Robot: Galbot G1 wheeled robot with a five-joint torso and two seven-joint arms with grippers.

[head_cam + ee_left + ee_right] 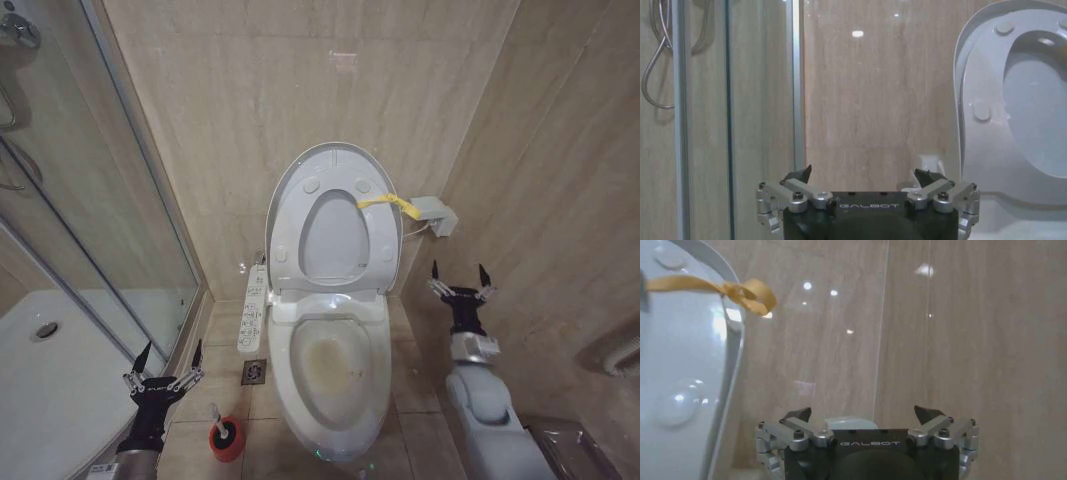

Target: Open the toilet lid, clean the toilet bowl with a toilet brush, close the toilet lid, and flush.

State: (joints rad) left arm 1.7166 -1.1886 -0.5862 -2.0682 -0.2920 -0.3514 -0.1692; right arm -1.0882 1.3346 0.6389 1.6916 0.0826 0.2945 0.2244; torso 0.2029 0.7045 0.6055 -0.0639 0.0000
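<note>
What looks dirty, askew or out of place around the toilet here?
The toilet bowl has a yellowish-brown stain on its inner surface. The yellow loop tag hangs off to one side of the raised toilet lid. Nothing looks spilled or broken.

A glass shower enclosure [90, 200] stands near a floor drain [254, 373].

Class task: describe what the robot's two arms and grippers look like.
Left gripper and right gripper: black bodies marked GALBOT, silver metal linkages with round bolts, pointed black fingertips. The right arm's forearm casing is smooth and white-grey; the left's is dark near the wrist.
</note>
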